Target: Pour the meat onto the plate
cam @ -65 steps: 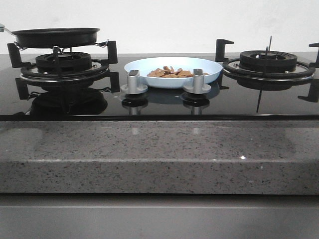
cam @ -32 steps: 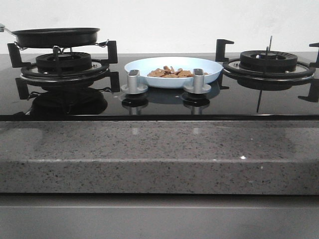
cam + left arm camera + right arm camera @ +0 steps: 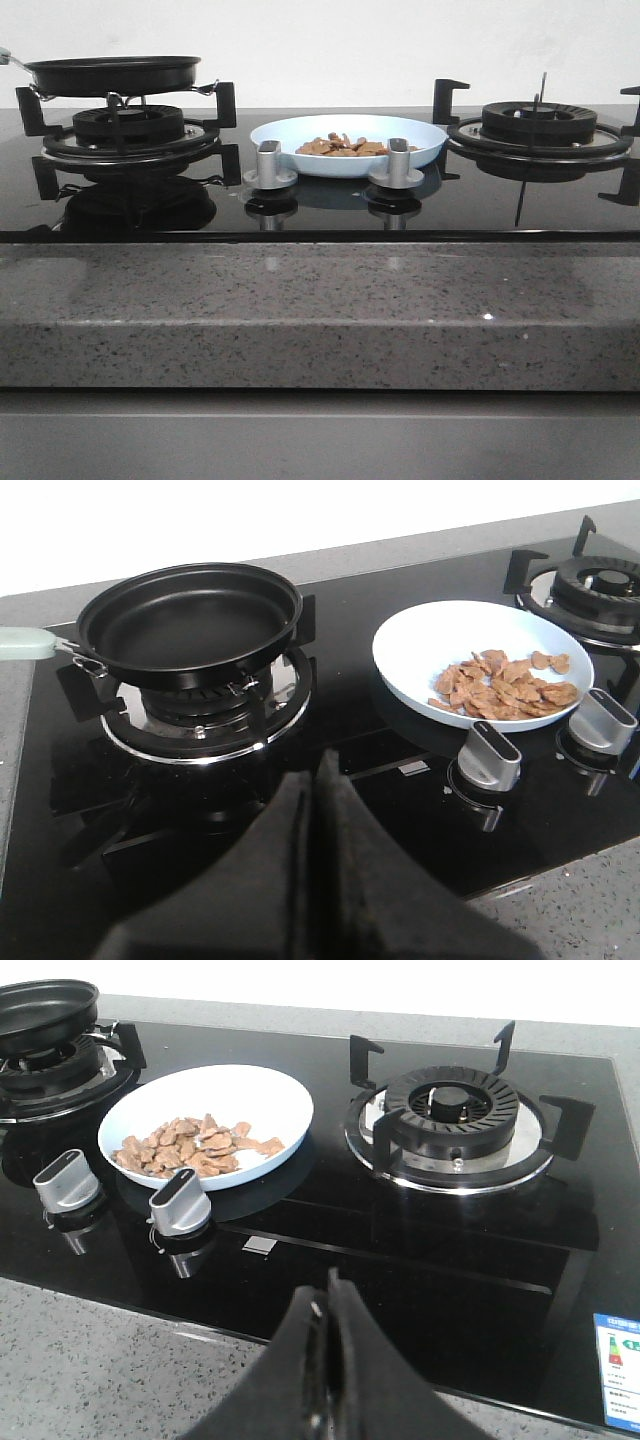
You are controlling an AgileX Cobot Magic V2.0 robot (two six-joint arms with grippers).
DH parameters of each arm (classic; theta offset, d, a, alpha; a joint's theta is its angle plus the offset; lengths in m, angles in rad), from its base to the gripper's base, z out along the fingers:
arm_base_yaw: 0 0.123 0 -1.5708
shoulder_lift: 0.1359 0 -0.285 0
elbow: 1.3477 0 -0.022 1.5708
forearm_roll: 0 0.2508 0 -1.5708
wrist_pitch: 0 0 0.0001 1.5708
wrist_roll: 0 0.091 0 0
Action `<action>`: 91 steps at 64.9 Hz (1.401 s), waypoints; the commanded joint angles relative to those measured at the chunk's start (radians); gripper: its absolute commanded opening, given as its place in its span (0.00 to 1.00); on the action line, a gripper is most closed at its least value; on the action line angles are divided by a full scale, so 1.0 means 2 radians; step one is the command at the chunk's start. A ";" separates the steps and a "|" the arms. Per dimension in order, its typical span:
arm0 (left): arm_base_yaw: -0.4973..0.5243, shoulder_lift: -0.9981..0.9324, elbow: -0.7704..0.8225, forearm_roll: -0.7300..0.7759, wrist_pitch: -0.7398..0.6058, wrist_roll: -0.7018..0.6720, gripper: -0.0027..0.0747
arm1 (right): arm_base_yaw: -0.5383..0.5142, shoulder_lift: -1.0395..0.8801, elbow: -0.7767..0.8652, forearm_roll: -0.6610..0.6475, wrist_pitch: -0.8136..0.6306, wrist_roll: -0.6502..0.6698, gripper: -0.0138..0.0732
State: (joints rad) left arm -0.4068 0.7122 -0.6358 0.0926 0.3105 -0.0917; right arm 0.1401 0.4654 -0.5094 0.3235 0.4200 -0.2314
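Meat [image 3: 503,683] lies heaped in the pale blue plate [image 3: 410,645], which sits on the black glass hob [image 3: 330,205] between the two burners. We see our left gripper [image 3: 312,780] clenched with its fingers pressed together, holding nothing; the plate is ahead of it and to its right, well apart. Our right gripper [image 3: 327,1305] is likewise clenched and empty, the plate ahead to its left. An empty black frying pan [image 3: 190,625] rests on the left burner [image 3: 205,715], ahead of our left gripper.
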 commanded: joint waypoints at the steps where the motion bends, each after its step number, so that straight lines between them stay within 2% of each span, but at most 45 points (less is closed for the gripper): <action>1: -0.003 -0.011 -0.001 -0.016 -0.058 0.024 0.01 | -0.001 0.002 -0.013 0.004 -0.037 -0.004 0.09; 9: 0.000 -0.060 0.045 -0.031 -0.100 0.042 0.01 | -0.001 0.002 -0.013 0.004 -0.037 -0.004 0.09; 15: 0.016 -0.102 0.077 -0.032 -0.101 0.042 0.01 | -0.001 0.002 -0.013 0.004 -0.037 -0.004 0.09; 35: 0.172 -0.304 0.235 -0.044 -0.085 0.052 0.01 | -0.001 0.002 -0.013 0.004 -0.037 -0.004 0.09; 43: 0.201 -0.363 0.288 -0.068 -0.085 0.073 0.01 | -0.001 0.002 -0.013 0.004 -0.037 -0.004 0.09; 53: 0.207 -0.367 0.323 -0.078 -0.104 0.073 0.01 | -0.001 0.002 -0.013 0.004 -0.036 -0.004 0.09; 91: 0.207 -0.366 0.323 -0.079 -0.094 0.073 0.01 | -0.001 0.002 -0.012 0.004 -0.034 -0.004 0.09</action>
State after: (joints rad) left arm 0.0064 -0.0036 0.0040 -0.0558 0.2072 0.0526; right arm 0.1401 0.4654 -0.5094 0.3235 0.4218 -0.2314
